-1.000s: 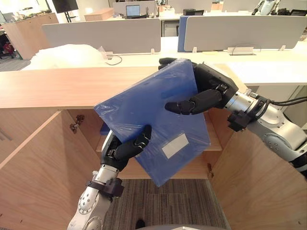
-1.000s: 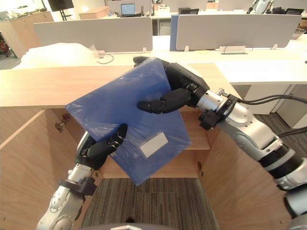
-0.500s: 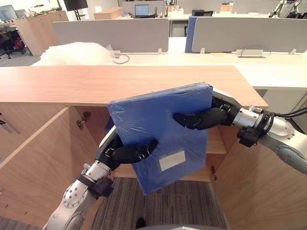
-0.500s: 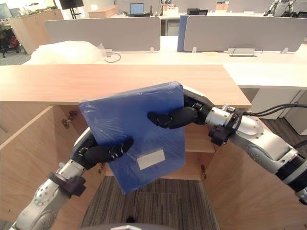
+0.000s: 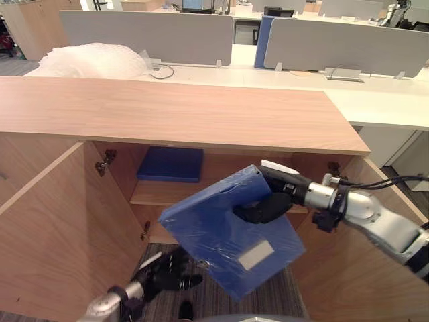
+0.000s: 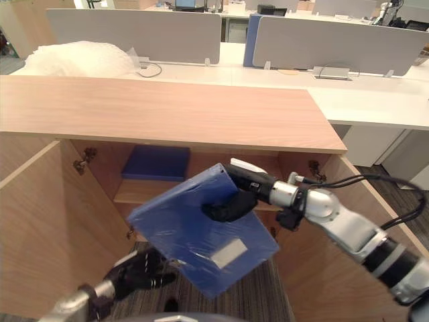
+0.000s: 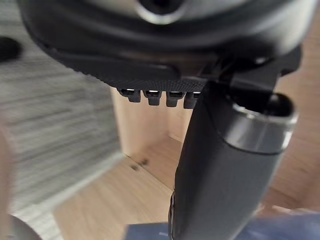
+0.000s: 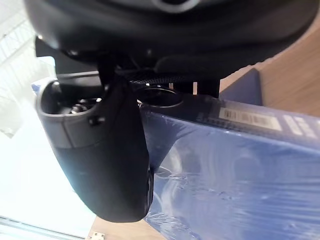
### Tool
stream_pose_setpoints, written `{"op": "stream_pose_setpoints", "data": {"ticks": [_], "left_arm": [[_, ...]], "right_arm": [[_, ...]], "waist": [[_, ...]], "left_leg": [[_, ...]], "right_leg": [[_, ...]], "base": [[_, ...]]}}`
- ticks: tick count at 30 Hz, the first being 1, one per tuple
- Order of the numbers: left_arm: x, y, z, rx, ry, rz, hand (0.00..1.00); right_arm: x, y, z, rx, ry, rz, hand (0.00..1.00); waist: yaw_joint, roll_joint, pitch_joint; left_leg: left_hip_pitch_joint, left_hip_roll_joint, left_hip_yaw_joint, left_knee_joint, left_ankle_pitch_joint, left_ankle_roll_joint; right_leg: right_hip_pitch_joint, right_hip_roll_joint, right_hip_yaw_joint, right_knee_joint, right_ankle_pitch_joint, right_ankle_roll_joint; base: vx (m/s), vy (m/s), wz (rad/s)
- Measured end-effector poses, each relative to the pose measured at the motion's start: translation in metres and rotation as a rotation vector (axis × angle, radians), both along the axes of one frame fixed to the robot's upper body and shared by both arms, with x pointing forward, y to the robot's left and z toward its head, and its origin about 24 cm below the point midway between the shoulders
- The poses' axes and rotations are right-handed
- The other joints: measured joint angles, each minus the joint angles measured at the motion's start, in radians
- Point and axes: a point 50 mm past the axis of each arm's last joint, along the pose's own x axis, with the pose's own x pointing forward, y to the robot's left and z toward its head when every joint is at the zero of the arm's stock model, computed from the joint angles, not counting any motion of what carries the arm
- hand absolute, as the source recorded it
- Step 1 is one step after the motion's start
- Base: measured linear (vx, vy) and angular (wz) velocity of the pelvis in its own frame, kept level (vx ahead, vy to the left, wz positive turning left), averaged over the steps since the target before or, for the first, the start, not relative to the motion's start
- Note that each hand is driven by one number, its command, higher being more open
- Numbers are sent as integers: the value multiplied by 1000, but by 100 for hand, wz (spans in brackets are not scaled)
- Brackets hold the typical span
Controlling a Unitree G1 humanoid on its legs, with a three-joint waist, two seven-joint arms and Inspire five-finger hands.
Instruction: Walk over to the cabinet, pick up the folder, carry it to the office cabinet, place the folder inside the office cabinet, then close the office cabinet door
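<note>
Left eye view: one blue folder (image 5: 214, 235), film-wrapped, was held tilted in front of the open office cabinet (image 5: 174, 114), its lowest corner over the carpet (image 5: 221, 302). The right hand (image 5: 265, 206) was clamped on the folder's upper right edge, thumb across the front face and fingers behind. The left hand (image 5: 166, 270) hung low near the carpet, apart from the folder, fingers loose and holding nothing. A white label (image 5: 256, 254) on the folder's face showed no legible writing. A barcode strip (image 8: 245, 116) ran along the folder's edge, its print too small to read. A second blue folder (image 5: 171, 164) lay flat on the inner shelf (image 5: 161, 194). The left door (image 5: 47, 228) stood open. White bubble wrap (image 5: 87, 62) lay on the desk behind.
</note>
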Motion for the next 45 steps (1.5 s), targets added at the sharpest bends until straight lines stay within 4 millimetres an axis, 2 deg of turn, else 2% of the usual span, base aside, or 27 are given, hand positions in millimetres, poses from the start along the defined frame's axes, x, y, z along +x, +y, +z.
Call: {"op": "stream_pose_setpoints", "data": {"ticks": [2, 3, 5, 6, 8, 9, 10, 12, 15, 17, 19, 22, 24, 25, 27, 29, 31, 32, 33, 34, 35, 36, 37, 39, 40, 42, 45], "left_arm": [[-16, -6, -16, 71, 83, -31, 100], [-20, -7, -19, 79, 98, -32, 100], [-29, -10, -28, 86, 135, 26, 100], [-38, -5, -36, 110, 174, 152, 100], [-42, -1, -39, 130, 191, 238, 100], [-48, 3, -42, 153, 213, 335, 100], [-50, 5, -43, 163, 221, 372, 100], [-56, 10, -46, 211, 245, 505, 100], [-63, 15, -47, 254, 262, 611, 100], [-69, 18, -47, 270, 285, 661, 100], [-68, 18, -47, 274, 288, 686, 100], [-65, 16, -48, 266, 281, 693, 100], [-61, 10, -49, 253, 276, 693, 100], [-60, 9, -49, 254, 274, 689, 100], [-56, 6, -48, 259, 258, 676, 100], [-53, 7, -47, 273, 246, 666, 100], [-45, 8, -44, 284, 212, 652, 100], [-34, 7, -41, 275, 170, 648, 100], [-23, 3, -38, 259, 133, 639, 100], [-20, 1, -37, 253, 122, 637, 100], [-17, -2, -37, 246, 112, 638, 100], [-18, -2, -37, 247, 114, 642, 100], [-18, -1, -37, 249, 112, 645, 100], [-12, -1, -34, 227, 83, 672, 100], [-11, -1, -33, 222, 73, 675, 100], [-3, 1, -27, 209, 30, 689, 100], [1, 6, -23, 195, -1, 749, 100]], "right_arm": [[5, 14, -17, 24, 4, -14, 0], [7, 16, -23, 13, 5, -24, 0], [13, 16, -50, -36, 57, -77, 0], [19, 10, -85, -96, 156, -165, 0], [20, 4, -108, -135, 230, -241, 0], [20, -7, -135, -177, 329, -347, 0], [19, -12, -145, -181, 374, -401, 0], [12, -37, -181, -111, 569, -699, 0], [0, -56, -203, 50, 754, -1017, 0], [2, -58, -207, 173, 832, -1156, 0], [9, -56, -203, 385, 895, -1273, 0], [26, -47, -191, 698, 945, -1342, 0], [45, -42, -174, 1020, 970, -1363, 0], [49, -41, -169, 1099, 967, -1364, 0], [68, -44, -146, 1372, 914, -1343, 0], [81, -51, -127, 1512, 854, -1325, 0], [97, -63, -98, 1687, 755, -1286, 0], [110, -76, -70, 1777, 665, -1242, 0], [117, -94, -40, 1837, 548, -1204, 0], [120, -102, -25, 1856, 494, -1184, 0], [126, -112, 5, 1878, 406, -1128, 0], [130, -115, 32, 1890, 344, -1064, 0], [132, -116, 44, 1884, 316, -1040, 0], [138, -116, 87, 1808, 229, -964, 0], [138, -115, 97, 1799, 210, -941, 0], [141, -107, 133, 1760, 168, -857, 0], [141, -100, 158, 1734, 130, -803, 0]], "waist": [[-1, 6, 3], [1, 8, 5], [7, 15, 10], [7, 27, 17], [8, 28, 18], [10, 42, 28], [10, 48, 31], [12, 71, 55], [22, 79, 72], [25, 77, 86], [27, 75, 104], [35, 80, 118], [54, 95, 128], [56, 98, 131], [63, 107, 154], [68, 108, 175], [78, 113, 202], [85, 124, 243], [98, 152, 283], [103, 167, 295], [109, 195, 317], [112, 210, 329], [113, 212, 337], [126, 215, 364], [129, 217, 370], [134, 227, 409], [134, 237, 422]], "left_leg": [[1, 6, 5, 0, 0, 0], [2, 5, 5, 0, 0, 0], [9, 5, 5, 0, 0, 0], [16, 4, 3, 0, -1, -2], [15, 4, 1, 0, -5, -7], [14, 3, -1, 0, -5, -7], [14, 2, -1, 0, -5, -6], [13, -5, -9, 0, -6, -5], [13, -16, -18, 0, -5, 3], [13, -20, -20, 1, -6, 5], [14, -25, -30, 2, -7, 5], [13, -32, -45, 0, -9, 5], [11, -36, -47, 0, -13, 7], [10, -38, -48, 0, -14, 8], [-3, -49, -60, 1, -16, 12], [-19, -56, -64, 7, -18, 15], [-89, -53, -69, 55, -24, 28], [-153, -50, -75, 135, -51, 41], [-219, -39, -76, 239, -95, 54], [-255, -34, -75, 298, -120, 61], [-316, -22, -73, 404, -170, 68], [-369, -15, -66, 486, -213, 68], [-391, -13, -61, 522, -232, 70], [-491, -2, -37, 663, -294, 77], [-515, 2, -31, 695, -311, 77], [-590, 10, -3, 817, -366, 80], [-690, 9, 18, 946, -413, 89]], "right_leg": [[-4, 4, 5, 1, 2, -4], [-3, 4, 4, 0, 2, -4], [5, 4, 3, -1, 2, -4], [14, 3, 2, -5, 2, -4], [15, 4, 0, -5, 2, -4], [15, 4, -2, -6, 1, -4], [15, 3, -2, -7, 1, -4], [21, -2, -13, -13, 1, -3], [30, -6, -24, -18, -2, 3], [34, -8, -27, -21, -2, 3], [47, -12, -40, -30, -2, 4], [61, -18, -57, -44, -2, 4], [62, -21, -58, -47, -4, 6], [62, -22, -59, -48, -4, 8], [59, -31, -73, -54, -7, 12], [46, -36, -78, -55, -8, 14], [-4, -36, -81, -30, -5, 18], [-45, -38, -83, 9, -6, 19], [-94, -35, -83, 77, -13, 30], [-122, -35, -82, 121, -22, 41], [-178, -35, -77, 211, -47, 50], [-235, -40, -66, 293, -79, 53], [-263, -44, -58, 335, -97, 55], [-389, -58, -17, 503, -161, 59], [-420, -60, -8, 543, -177, 62], [-516, -75, 27, 677, -241, 61], [-622, -101, 54, 815, -330, 68]], "base": [[-23, -31, -10], [-39, -25, -3], [-40, -16, 2], [-37, -13, 3], [-41, -14, 3], [-32, -11, 3], [-20, -7, 4], [-3, -5, 11], [41, -15, 12], [75, -24, 6], [58, -29, 17], [22, -13, 15], [1, -9, 5], [-5, -2, 8], [-4, 6, 17], [14, 10, 12], [20, 5, 10], [-21, 49, 11], [-65, 93, 8], [-83, 94, -6], [-86, 101, -20], [-84, 93, -27], [-115, 96, -34], [-126, 57, -42], [-134, 28, -47], [-161, 19, -40], [-206, 8, -17]]}}
